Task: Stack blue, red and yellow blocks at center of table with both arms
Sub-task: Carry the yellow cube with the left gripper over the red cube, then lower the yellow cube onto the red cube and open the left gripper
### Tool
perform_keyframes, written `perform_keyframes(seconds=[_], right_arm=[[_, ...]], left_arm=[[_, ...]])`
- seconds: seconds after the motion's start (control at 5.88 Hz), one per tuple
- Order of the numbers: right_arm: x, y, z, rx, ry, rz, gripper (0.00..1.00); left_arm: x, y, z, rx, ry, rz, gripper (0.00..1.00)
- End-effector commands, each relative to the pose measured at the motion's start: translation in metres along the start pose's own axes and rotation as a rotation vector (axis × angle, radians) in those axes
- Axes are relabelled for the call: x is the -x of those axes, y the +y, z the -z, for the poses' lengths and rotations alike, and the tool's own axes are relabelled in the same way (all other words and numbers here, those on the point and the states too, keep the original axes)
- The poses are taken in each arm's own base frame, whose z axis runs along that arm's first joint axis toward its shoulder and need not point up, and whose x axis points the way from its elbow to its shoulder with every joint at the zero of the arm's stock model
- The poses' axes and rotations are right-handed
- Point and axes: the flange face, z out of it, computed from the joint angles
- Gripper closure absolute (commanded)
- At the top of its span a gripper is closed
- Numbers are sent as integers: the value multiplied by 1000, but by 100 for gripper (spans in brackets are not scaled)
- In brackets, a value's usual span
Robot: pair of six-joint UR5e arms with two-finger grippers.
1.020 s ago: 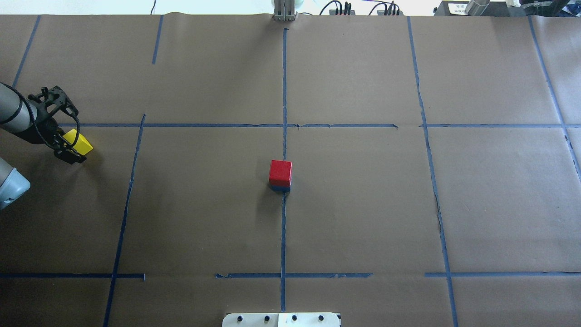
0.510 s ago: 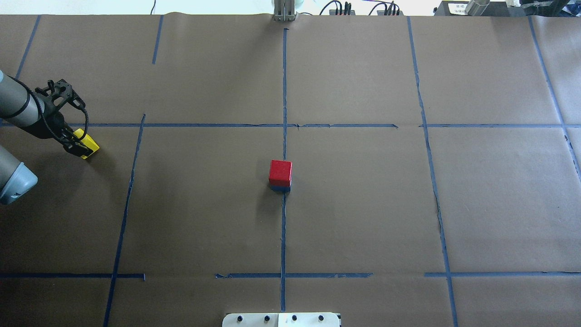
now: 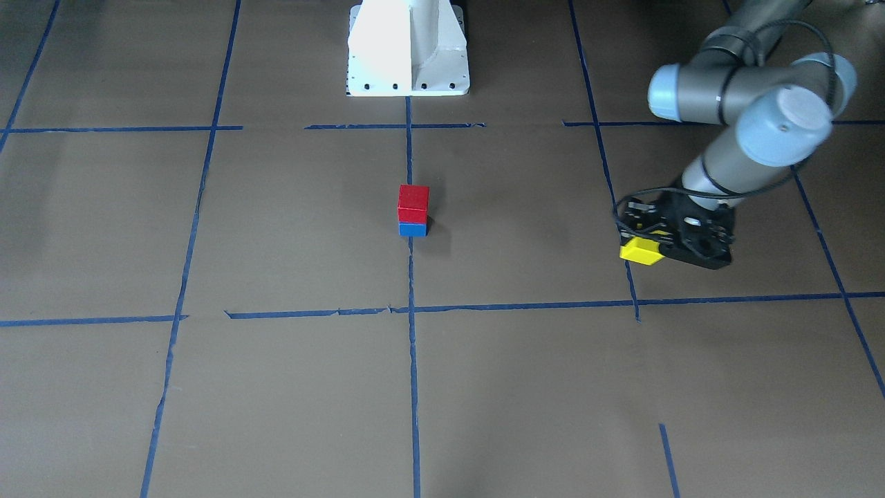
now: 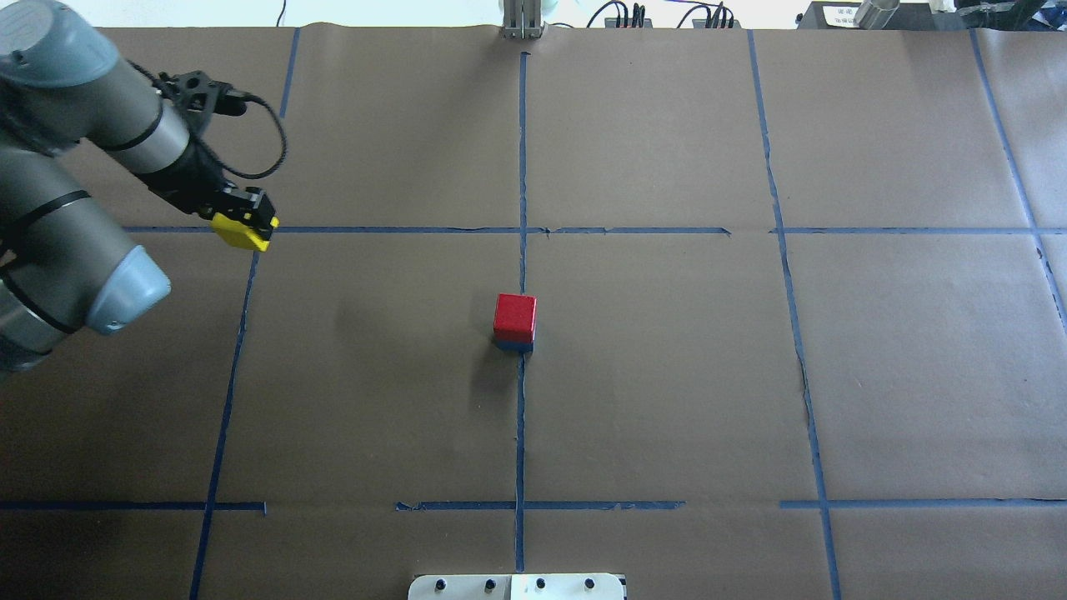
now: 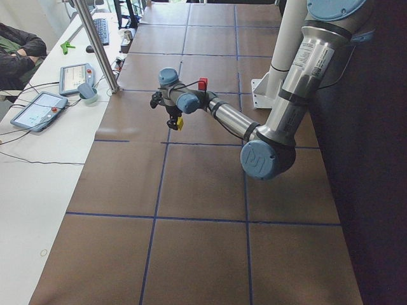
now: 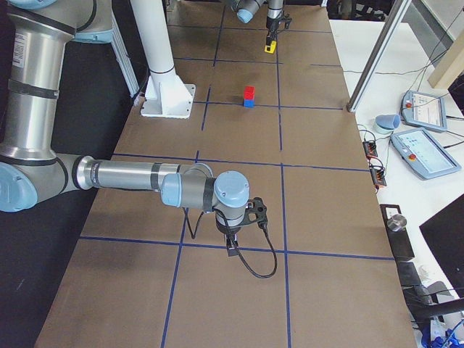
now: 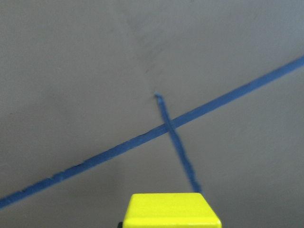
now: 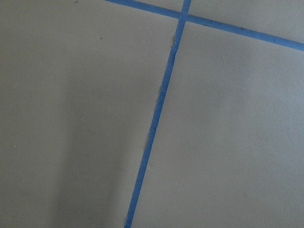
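Observation:
A red block (image 4: 514, 315) sits on a blue block (image 4: 517, 344) at the table's centre; the stack also shows in the front view, red (image 3: 413, 198) over blue (image 3: 413, 229). My left gripper (image 4: 243, 218) is shut on the yellow block (image 4: 240, 234) and holds it above the table, left of the stack, over a tape crossing. The yellow block fills the bottom edge of the left wrist view (image 7: 171, 210). My right gripper (image 6: 232, 246) shows only in the exterior right view, low over the table far from the stack; I cannot tell whether it is open or shut.
Blue tape lines (image 4: 521, 167) divide the brown paper table into squares. The robot's white base (image 3: 408, 48) stands at the near edge. Tablets (image 6: 424, 152) and cables lie on the side table beyond the far edge.
My left arm has carried the yellow block up and to the right, from the table's left edge toward the centre. The red and blue stack has not moved.

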Motion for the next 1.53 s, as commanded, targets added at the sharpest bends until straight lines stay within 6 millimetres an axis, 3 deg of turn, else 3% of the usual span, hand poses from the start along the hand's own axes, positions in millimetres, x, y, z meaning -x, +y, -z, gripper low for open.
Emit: perform_keyframes(seconds=[0.0, 0.17, 0.34, 0.68, 0.85, 1.36], right_arm=[[0, 0, 0, 0, 0, 0, 0], [0, 0, 0, 0, 0, 0, 0], [0, 0, 0, 0, 0, 0, 0], [0, 0, 0, 0, 0, 0, 0], [0, 0, 0, 0, 0, -2, 0], [0, 1, -1, 1, 0, -1, 0]], left_arm=[[-135, 10, 1, -18, 17, 198, 97], [-209, 22, -5, -35, 5, 237, 97], [-256, 31, -1, -46, -35, 237, 97], [-301, 50, -18, -54, -47, 216, 96], [-323, 34, -24, -48, -60, 222, 95], [-326, 42, -32, -35, -61, 210, 94]])
